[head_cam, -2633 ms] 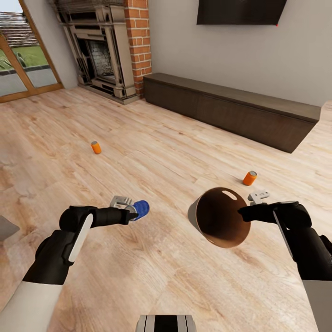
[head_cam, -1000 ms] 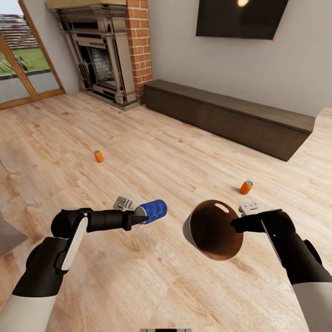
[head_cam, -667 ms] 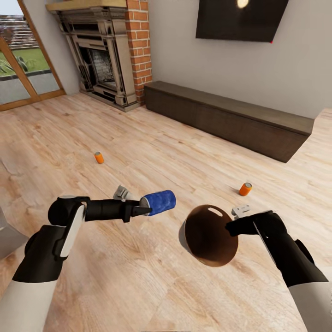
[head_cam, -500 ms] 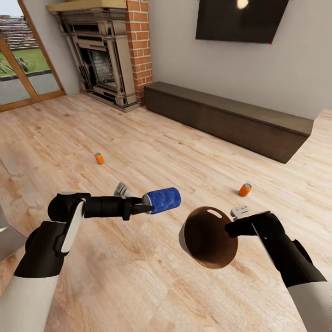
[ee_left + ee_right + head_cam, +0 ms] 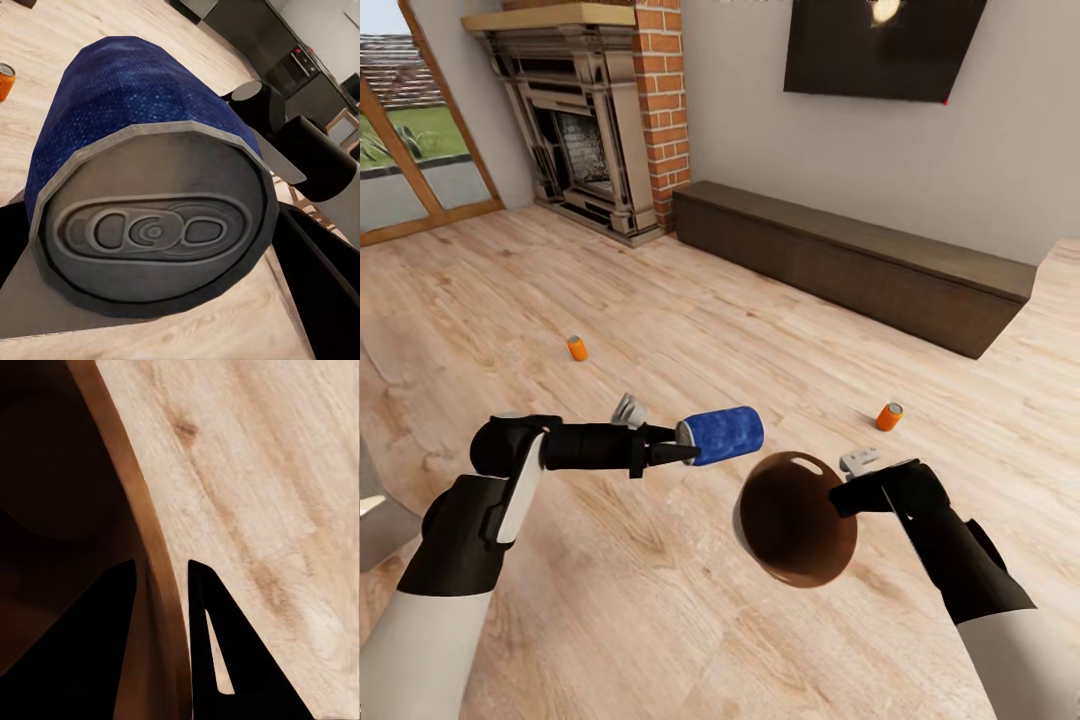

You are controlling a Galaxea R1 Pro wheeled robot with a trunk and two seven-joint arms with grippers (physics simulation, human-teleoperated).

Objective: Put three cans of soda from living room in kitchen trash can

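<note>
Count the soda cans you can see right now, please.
3. A blue can lies in the left gripper; two orange cans stand on the floor, one far left, one right. Others may be out of view.

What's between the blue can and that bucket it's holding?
Nothing: in the head view, a small gap over bare wood floor separates the blue can from the bucket.

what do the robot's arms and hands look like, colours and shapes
Both arms are white at the upper segment, then bulky glossy black toward the wrist. The left arm has a white oval panel on its black forearm; the right arm has a thin pale stripe. Each carries a small grey bracket near the wrist. The left hand and right hand end in black pointed fingers.
</note>
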